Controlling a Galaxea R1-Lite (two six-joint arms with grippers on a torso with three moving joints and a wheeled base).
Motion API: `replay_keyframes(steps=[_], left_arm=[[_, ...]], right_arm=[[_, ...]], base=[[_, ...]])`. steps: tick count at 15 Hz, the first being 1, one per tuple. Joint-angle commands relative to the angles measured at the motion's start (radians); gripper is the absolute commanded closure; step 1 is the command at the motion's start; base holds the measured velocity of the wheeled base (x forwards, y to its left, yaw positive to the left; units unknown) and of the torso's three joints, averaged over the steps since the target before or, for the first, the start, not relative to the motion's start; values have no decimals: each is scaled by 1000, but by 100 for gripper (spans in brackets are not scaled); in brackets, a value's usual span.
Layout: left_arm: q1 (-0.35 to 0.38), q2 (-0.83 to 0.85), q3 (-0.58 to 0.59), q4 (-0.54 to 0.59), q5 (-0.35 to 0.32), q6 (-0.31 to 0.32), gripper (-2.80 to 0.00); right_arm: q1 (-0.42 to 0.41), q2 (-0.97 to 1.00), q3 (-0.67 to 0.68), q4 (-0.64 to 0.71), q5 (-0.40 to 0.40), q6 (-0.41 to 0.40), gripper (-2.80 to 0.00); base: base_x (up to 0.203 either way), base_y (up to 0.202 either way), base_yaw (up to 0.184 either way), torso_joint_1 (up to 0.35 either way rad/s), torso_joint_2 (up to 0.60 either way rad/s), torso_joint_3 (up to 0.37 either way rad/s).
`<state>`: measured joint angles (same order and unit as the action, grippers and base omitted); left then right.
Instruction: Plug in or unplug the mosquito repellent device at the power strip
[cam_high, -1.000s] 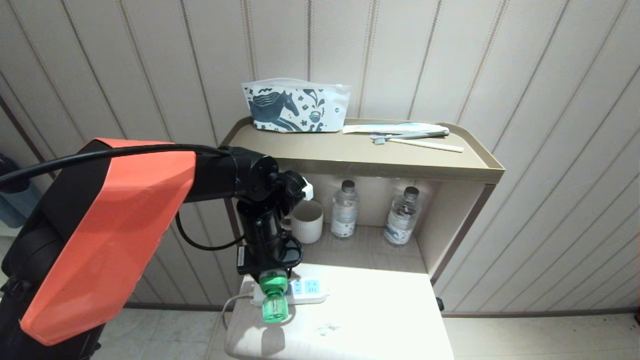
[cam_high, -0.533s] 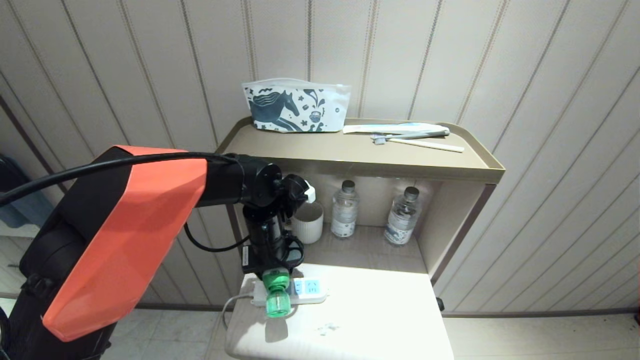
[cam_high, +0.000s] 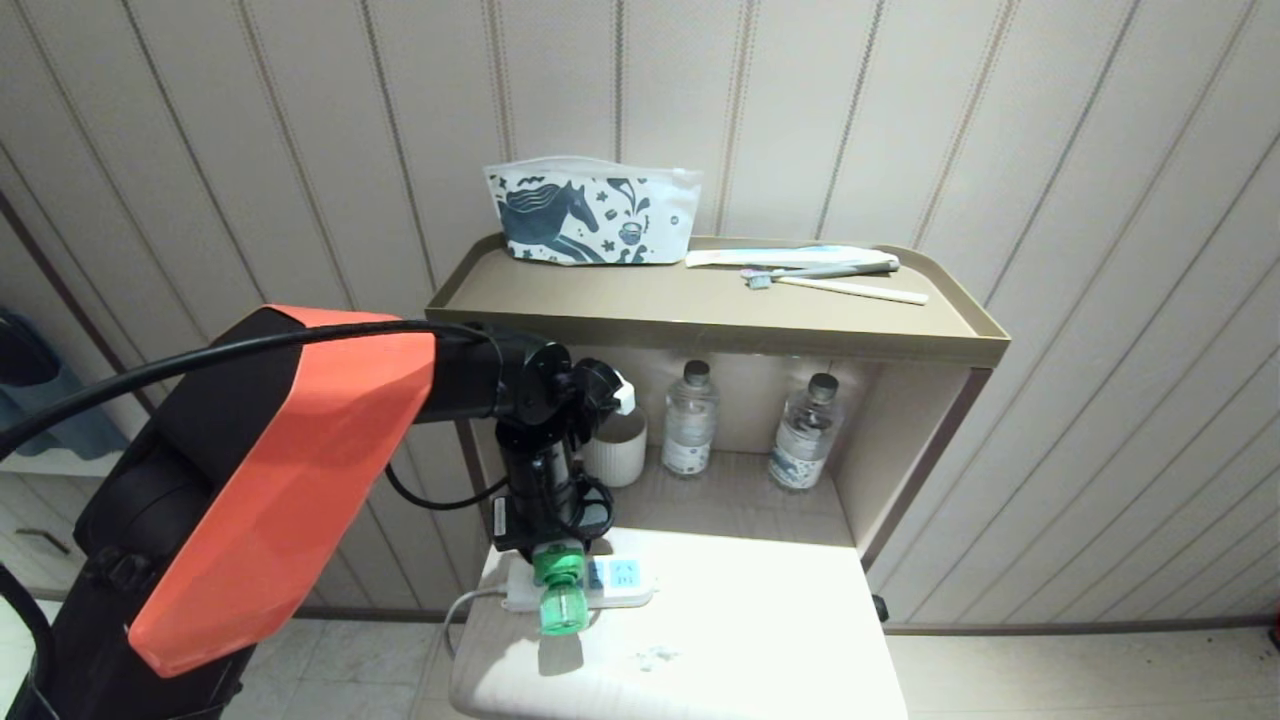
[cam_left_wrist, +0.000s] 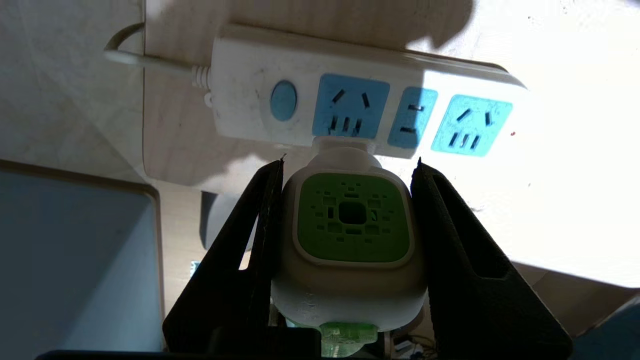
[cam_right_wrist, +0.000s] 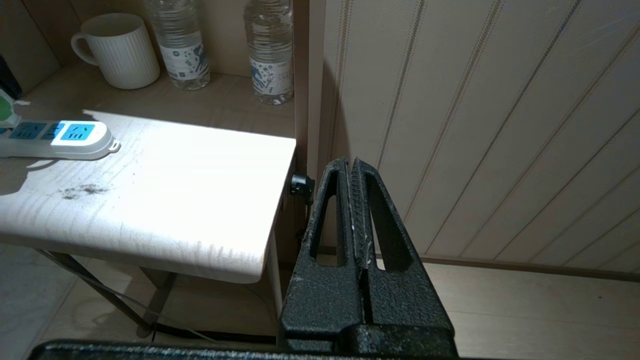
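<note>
The mosquito repellent device (cam_high: 562, 600), green-faced with a green bottle, is held in my left gripper (cam_high: 552, 548) just above the left end of the power strip (cam_high: 625, 582). In the left wrist view the black fingers (cam_left_wrist: 260, 210) press both sides of the device (cam_left_wrist: 353, 220), with the left gripper (cam_left_wrist: 349, 162) pointing down at the power strip (cam_left_wrist: 250, 100). The device's white plug end reaches the strip's near edge beside the first blue socket (cam_left_wrist: 350, 106), whose slots all show. My right gripper (cam_right_wrist: 351, 162) is shut and empty, off the table's right side by the wall.
The strip lies on a white table (cam_high: 740, 640), its cable (cam_high: 455, 612) dropping off the left edge. Behind, a low shelf holds a white mug (cam_high: 613, 443) and two clear water bottles (cam_high: 689, 418) (cam_high: 802, 432). A printed pouch (cam_high: 590, 210) and toothbrushes (cam_high: 830, 275) sit on top.
The left arm has moved forward and lower, carrying the device rightward and closer down onto the strip's left end. The grip is unchanged and the right gripper has not moved.
</note>
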<state>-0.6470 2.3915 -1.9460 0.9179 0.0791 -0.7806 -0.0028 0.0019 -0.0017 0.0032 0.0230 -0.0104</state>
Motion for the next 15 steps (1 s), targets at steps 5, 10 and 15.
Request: replay_keyframes(steps=[5,10,15], left_arm=[[0,11,-1,-2,2,-15,0],[4,18,-1,-4,2,-22,0],[7,25,-1,-5,1,-22,0]], right_arm=[[0,0,0,0,1,0,0],[0,0,0,0,0,0,0],[0,1,0,0,0,0,0]], base=[[0,0,0,0,0,0],[0,0,0,0,0,0],[0,0,0,0,0,0]])
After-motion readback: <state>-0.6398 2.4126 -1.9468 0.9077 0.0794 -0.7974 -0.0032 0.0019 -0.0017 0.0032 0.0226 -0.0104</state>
